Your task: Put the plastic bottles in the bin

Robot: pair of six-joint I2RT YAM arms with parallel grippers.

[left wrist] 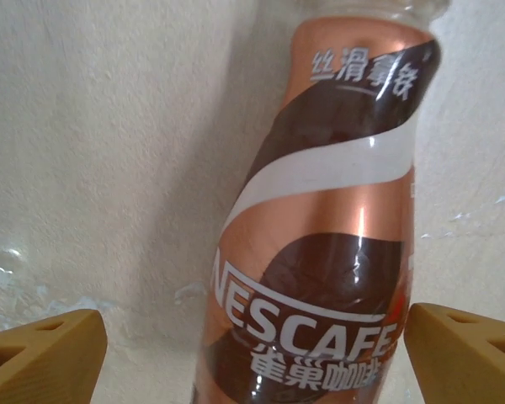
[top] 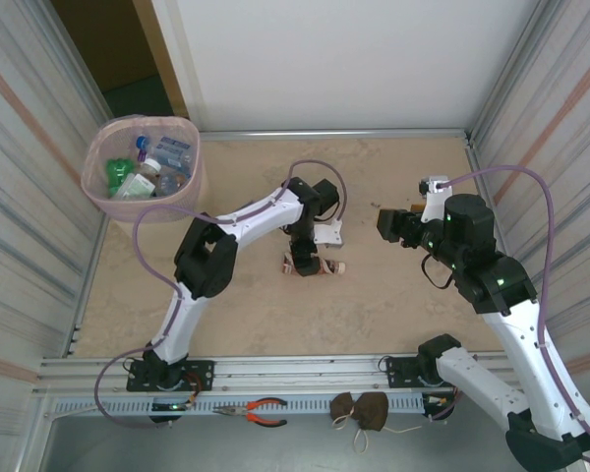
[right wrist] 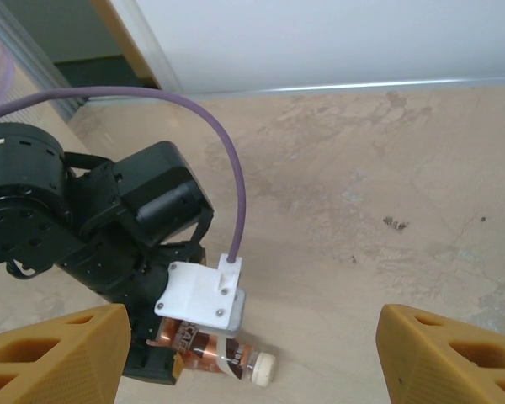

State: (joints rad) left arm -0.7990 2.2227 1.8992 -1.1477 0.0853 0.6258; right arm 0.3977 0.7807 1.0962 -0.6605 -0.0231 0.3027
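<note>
**Left gripper** (left wrist: 254, 349): jaws stood wide, astride a Nescafé bottle (left wrist: 337, 227); nothing was clasped. The tan fingertips (left wrist: 42, 353) sat in the lower corners of the wrist view. The left-hand one was apart from the label with bare table between. The right-hand one was just beside the bottle's edge, and contact could not be told.

**Step in hand (judged):** grasping this bottle.
- Shift the jaws so the bottle lies midway between them, then close across the labelled body rather than the narrowing neck.
- The bottle lay on its side and its round, glossy sleeve looked likely to roll or slip under an uneven pinch.
- Lift straight up before any sideways travel.

**Right gripper** (top: 383, 224): fingers parted and empty, held over the table (top: 393, 315) at right of centre in the overhead view, well apart from the bottle.

**Task items:**
- Nescafé bottle: centre of the overhead view, white cap (right wrist: 263, 368) toward the right.
- Bin (top: 96, 187): upper left, with several bottles (top: 143, 169) already inside.

**Edges and room:**
- The bin stood in the far corner, close against the corrugated wall (top: 20, 197), so little margin remained beyond its rim.
- Bare table lay between bottle and bin.
- The left arm's own elbow (top: 205, 258) sat near that line.
- The rim stood high, so the carry would call for height.
</note>
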